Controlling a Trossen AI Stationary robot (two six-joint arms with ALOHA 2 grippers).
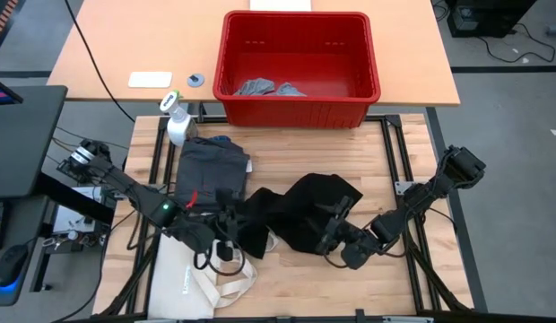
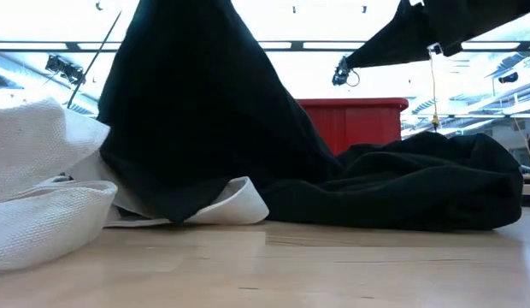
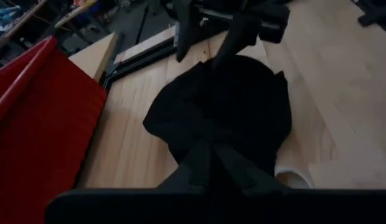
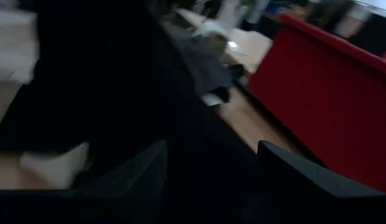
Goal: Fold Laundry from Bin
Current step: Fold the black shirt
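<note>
The large black piece of laundry point(image 1: 296, 211) lies heaped mid-table. Its left end point(image 2: 188, 94) is pulled up into a tall peak, and my left gripper point(image 1: 224, 224) is shut on that end. My right gripper point(image 1: 332, 231) hovers open over the heap's right side, with the black cloth point(image 4: 118, 99) ahead of its fingers. I cannot see it touching the cloth. A dark grey piece point(image 1: 211, 163) lies flat at the left, toward the far side. The red bin point(image 1: 296, 58) stands beyond the table's far edge with light grey pieces point(image 1: 260, 88) on its floor. My left gripper pinches the black piece's raised left end point(image 3: 211, 134) between its two shut fingers point(image 3: 199, 165), coming in slanted downward from the table's left. One layer or several, I cannot tell. The cloth slopes from the fingers down to the heap point(image 3: 224, 99), which rests on the table.
A cream tote bag point(image 1: 202, 278) lies at the near left, its handle point(image 2: 235, 205) reaching under the lifted black cloth. A spray bottle point(image 1: 177, 121) stands by the far left corner. There is bare wood at the near right point(image 1: 350, 287).
</note>
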